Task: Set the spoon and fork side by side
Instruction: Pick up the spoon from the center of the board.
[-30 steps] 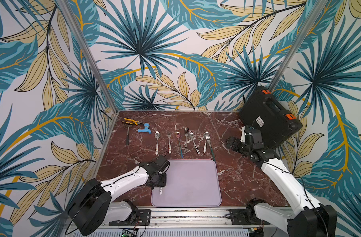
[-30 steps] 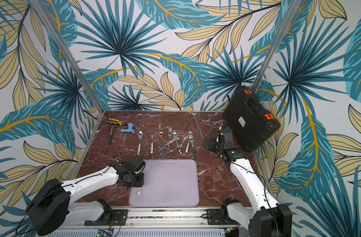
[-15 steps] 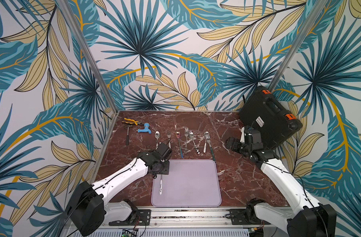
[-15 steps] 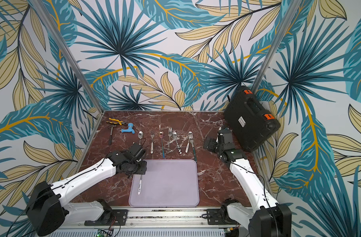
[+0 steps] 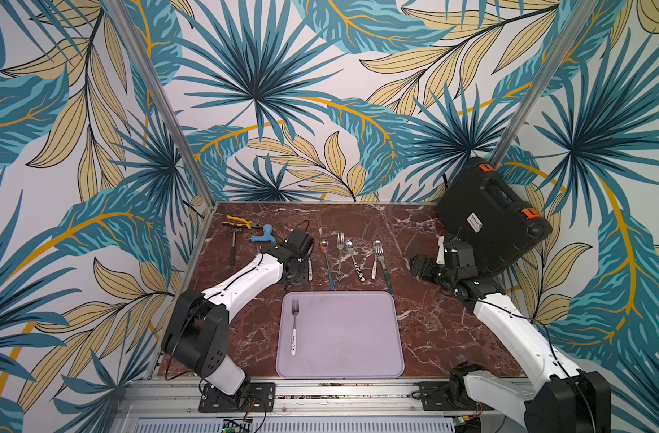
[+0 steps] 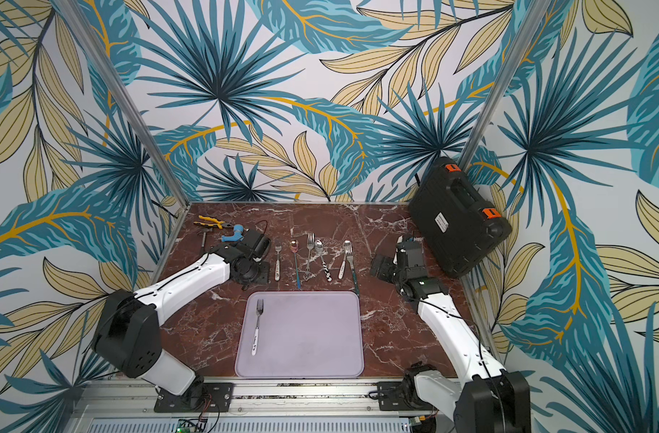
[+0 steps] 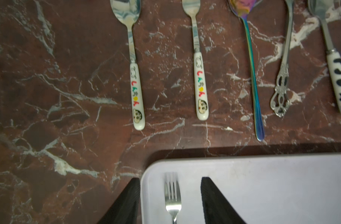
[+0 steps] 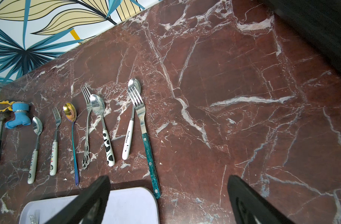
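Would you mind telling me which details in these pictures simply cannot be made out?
Fork on the mat: handle cut off by the left wrist view's bottom edge.
Cartoon-handled spoon: hidden behind the left arm in both top views.
Fork's handle lettering: too small to read in both top views.
Black case: mostly cut off by the right wrist view's edge.

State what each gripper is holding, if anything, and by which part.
Nothing is held: the left gripper and right gripper are open and empty; the fork lies free on the tray.
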Robot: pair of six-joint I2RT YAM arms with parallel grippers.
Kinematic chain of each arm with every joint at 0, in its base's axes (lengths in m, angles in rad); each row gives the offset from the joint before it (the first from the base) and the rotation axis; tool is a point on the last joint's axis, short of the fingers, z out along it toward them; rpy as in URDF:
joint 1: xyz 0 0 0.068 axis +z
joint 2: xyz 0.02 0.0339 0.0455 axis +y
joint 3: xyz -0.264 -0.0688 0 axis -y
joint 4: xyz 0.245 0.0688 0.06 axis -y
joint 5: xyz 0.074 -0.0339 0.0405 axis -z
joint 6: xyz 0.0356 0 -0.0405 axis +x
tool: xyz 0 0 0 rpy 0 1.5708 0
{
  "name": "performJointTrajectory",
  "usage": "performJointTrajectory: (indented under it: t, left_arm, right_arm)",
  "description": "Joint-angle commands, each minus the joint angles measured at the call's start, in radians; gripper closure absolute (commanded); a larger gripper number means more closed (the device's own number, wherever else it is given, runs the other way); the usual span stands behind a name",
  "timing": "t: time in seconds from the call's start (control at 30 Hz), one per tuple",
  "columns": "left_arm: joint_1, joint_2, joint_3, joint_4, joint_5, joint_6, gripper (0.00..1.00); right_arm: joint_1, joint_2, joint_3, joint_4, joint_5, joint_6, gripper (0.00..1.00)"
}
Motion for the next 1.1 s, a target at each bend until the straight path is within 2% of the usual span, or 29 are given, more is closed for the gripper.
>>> performJointTrajectory:
  t: [0.0, 0.33, 0.67, 1.07]
  left_arm:
    - [0.043, 0.064, 0.052, 0.067, -0.003, 0.062, 0.45]
    - [0.151, 0.234, 0.092, 0.148, 0.081, 0.081, 0.48]
    - [0.188, 0.317, 0.134, 0.137, 0.114, 0.098, 0.53]
    - [0.193, 0.383, 0.164, 0.117, 0.151, 0.111, 0.7]
  right_arm:
    - [0.001, -0.013, -0.018, 0.018, -0.013, -0.006, 0.0]
    - [0.001, -0.016, -0.015, 0.011, -0.02, -0.003, 0.0]
    - [0.001, -0.017, -0.013, 0.011, -0.014, -0.005, 0.0]
    - [0.002, -0.023, 0.006, -0.032, -0.007, 0.001, 0.0]
